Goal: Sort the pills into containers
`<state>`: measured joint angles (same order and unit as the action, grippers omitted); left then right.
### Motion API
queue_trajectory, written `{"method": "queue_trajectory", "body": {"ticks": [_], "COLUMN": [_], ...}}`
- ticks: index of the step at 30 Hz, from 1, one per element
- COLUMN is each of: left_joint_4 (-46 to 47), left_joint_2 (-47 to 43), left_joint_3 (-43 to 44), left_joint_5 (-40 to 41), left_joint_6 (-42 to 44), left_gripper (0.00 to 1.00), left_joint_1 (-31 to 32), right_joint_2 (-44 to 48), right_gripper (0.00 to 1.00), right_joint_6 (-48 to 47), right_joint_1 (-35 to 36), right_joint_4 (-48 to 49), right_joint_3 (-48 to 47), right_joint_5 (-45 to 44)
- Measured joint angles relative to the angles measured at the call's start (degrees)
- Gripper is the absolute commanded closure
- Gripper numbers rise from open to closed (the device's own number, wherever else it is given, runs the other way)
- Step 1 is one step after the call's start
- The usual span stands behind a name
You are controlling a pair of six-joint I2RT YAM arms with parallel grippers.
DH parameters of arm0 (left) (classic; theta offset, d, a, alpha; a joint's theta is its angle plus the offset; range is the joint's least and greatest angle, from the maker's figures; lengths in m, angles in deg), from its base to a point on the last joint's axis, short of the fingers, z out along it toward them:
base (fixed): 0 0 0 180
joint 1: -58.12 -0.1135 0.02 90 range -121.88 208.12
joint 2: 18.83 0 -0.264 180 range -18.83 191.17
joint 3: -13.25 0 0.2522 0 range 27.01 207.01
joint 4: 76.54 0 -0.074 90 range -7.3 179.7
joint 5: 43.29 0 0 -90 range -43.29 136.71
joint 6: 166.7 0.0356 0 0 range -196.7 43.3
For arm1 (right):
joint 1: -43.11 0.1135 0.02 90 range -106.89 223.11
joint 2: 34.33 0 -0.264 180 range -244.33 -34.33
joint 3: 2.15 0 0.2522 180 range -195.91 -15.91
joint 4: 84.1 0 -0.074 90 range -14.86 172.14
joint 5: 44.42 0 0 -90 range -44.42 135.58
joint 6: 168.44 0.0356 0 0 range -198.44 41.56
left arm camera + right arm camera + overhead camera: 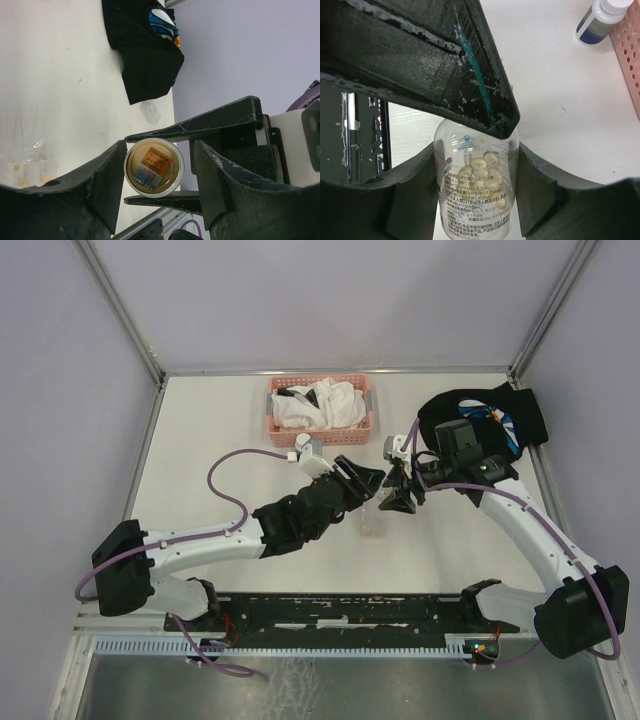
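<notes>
Pale lilac walls close in a white table (200,440), and you have both claws meeting over its middle. Your right claw (477,150) is clamped on a clear bottle (475,200), one finger pressed to each side of it. Yellowish pills (487,172) are heaped inside behind a printed label. Your left claw (159,150) faces the same bottle end-on. Its fingers stand apart around the bottle's round end: one finger (107,180) is against the rim, while a sliver of wall shows between the other and the bottle, so it is not gripping. In the right wrist view, one finger of the left claw crosses over the bottle's far end and hides it. The box (372,522) lies flat on the table just to the near side of the meeting claws, lower than they are. From the left wrist it shows out past the left claw's outer finger, with a few yellowish bits in its cells. Beyond the right claw a white bottle (388,447) sits near the corner of the pink basket (322,425). The basket holds white cloths (320,405) and lies on the far side of the left claw. A black cloth (530,415) lies crumpled behind the right claw's wrist, toward the table's far right.
</notes>
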<state>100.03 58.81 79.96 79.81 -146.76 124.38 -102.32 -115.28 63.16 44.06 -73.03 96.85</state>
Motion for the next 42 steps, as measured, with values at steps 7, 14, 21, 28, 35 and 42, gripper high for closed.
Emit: {"method": "queue_trajectory", "body": {"ticks": [7,14,21,28,35,42], "left_joint_4": [-0.26,12.17,35.76,44.54,47.39,42.47], "left_joint_2": [0.85,-0.02,-2.64,-2.12,-1.44,-5.46], "left_joint_3": [0.0,-6.38,-17.62,-18.43,-18.45,-21.99], "left_joint_5": [-0.11,-4.24,-19.34,-36.2,-41.79,-41.2], "left_joint_6": [1.68,9.99,24.22,33.83,34.03,28.7], "left_gripper": [0.74,0.97,0.97,0.97,0.23,0.01], "left_joint_1": [-0.17,-1.22,-6.23,-12.31,-14.84,-16.06], "right_joint_2": [-0.22,-1.97,-4.39,-5.18,-5.2,-5.14], "right_gripper": [0.97,0.98,0.98,0.98,0.98,0.98], "right_joint_6": [0.37,4.35,17.46,27.47,29.53,25.66], "right_joint_1": [-0.02,-0.63,-1.33,-1.95,-2.12,-2.25], "right_joint_4": [-0.04,0.13,5.86,14.23,16.26,13.42], "right_joint_3": [0.0,0.0,0.79,1.66,1.68,1.62], "right_joint_5": [-0.72,2.82,13.79,21.11,22.56,22.1]}}
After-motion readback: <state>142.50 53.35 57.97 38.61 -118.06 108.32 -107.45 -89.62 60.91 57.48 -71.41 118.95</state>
